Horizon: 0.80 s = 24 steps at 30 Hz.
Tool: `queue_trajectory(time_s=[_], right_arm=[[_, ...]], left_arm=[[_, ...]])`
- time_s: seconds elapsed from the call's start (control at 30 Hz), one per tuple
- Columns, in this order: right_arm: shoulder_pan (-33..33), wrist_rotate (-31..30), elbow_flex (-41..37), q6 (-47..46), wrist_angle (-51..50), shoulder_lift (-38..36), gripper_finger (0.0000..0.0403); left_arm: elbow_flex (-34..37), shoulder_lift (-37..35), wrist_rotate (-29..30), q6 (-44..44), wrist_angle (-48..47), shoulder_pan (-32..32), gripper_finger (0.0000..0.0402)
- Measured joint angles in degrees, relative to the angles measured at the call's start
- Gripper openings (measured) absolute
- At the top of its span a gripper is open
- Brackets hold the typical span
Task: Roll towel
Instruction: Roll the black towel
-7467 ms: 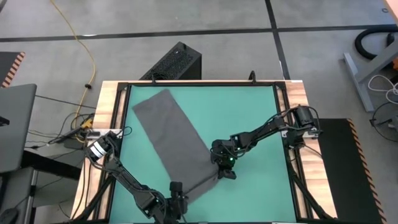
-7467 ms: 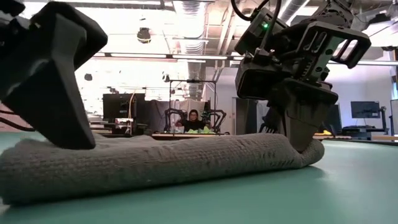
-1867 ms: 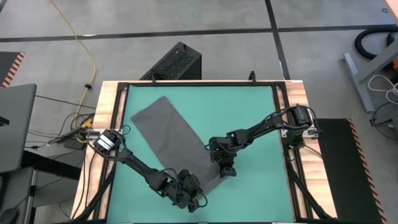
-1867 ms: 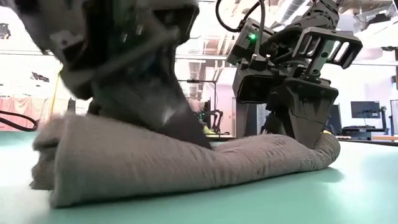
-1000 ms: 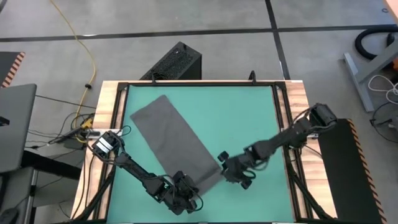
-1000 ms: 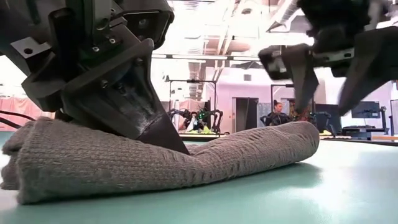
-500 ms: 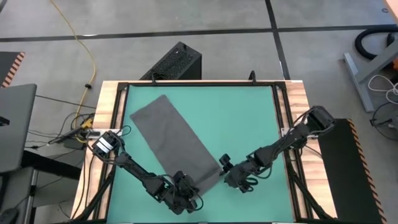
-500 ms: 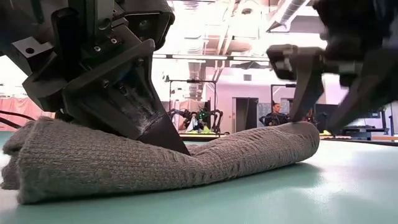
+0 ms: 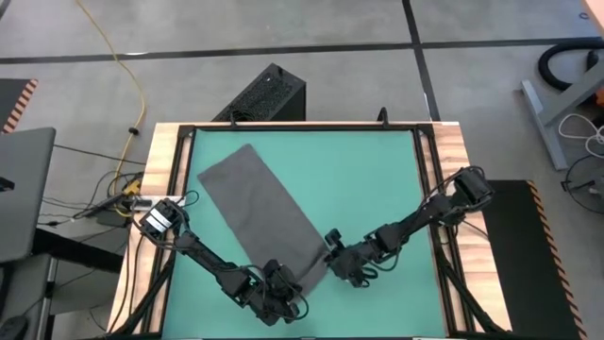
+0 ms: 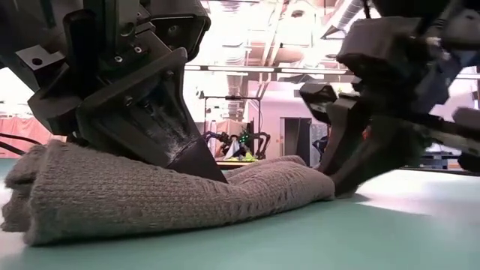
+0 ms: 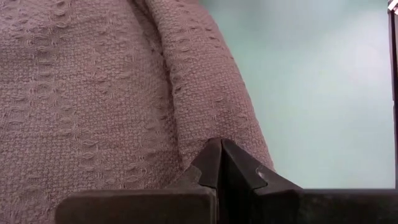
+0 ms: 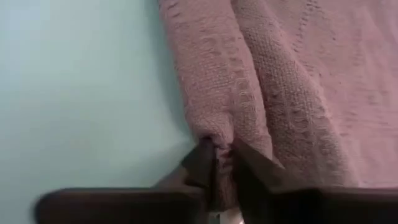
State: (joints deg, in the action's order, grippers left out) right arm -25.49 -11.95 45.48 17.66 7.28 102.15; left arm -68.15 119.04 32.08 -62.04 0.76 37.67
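Note:
The dark grey towel (image 9: pixel 260 198) lies slantwise on the teal mat (image 9: pixel 377 179), flat from the far left corner down to a rolled-up near end (image 10: pixel 150 199). My left gripper (image 9: pixel 283 283) is shut, with its tips on top of the roll near its left end (image 10: pixel 204 171). At the roll's right end my right gripper (image 9: pixel 327 261) is closing on the cloth (image 10: pixel 330 180). My left gripper presses its shut fingertips (image 11: pixel 221 155) down on the top of the roll, beside a fold line (image 11: pixel 177 124). The fingers slant down from the near left. The roll is dented under them (image 10: pixel 225 184) and lies on the mat. My right gripper has the roll's right end (image 12: pixel 214 134) between its two fingers (image 12: pixel 202 163), which are closing on a bunched fold of several layers. The fingers come low and slanting from the table's right. That end lies on the mat (image 10: pixel 319 187).
Bare mat lies to the right of the towel and along the far edge. The wooden table frame (image 9: pixel 175 170) borders the mat. A black box (image 9: pixel 269 93) stands on the floor beyond the far edge. People and other rigs show far off in the room behind.
My right gripper is back at the roll's right end, and is closing on it. That end has been pushed in toward the left and bunched, so the roll is shorter. The left end has stayed put.

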Motion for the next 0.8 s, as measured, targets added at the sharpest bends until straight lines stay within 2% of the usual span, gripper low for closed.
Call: queue_trajectory(time_s=[0.07,0.1,0.3,0.4,0.7,0.8], right_arm=[[1.1,5.2,0.0,-2.1,-1.3,-0.4,0.0028],[1.7,8.0,0.0,-3.3,-2.4,-1.2,0.002],[7.3,28.6,3.2,-14.6,-15.8,-4.4,0.0023],[9.9,37.8,4.9,-19.0,-19.4,-4.2,0.0021],[15.1,48.8,6.9,-27.9,-19.2,-4.1,0.0021],[16.7,49.4,7.0,-28.9,-19.3,-4.1,0.0021]], left_arm=[[0.0,0.0,0.0,0.0,0.0,0.0,0.0],[0.0,0.0,0.0,0.0,0.0,0.0,0.0],[0.0,0.1,-0.7,1.0,3.5,0.0,0.0],[0.0,0.1,-1.7,2.8,6.7,0.2,0.0],[0.0,1.6,-1.2,3.2,10.2,1.0,0.0],[0.0,2.1,1.7,4.6,10.6,1.5,0.0]])
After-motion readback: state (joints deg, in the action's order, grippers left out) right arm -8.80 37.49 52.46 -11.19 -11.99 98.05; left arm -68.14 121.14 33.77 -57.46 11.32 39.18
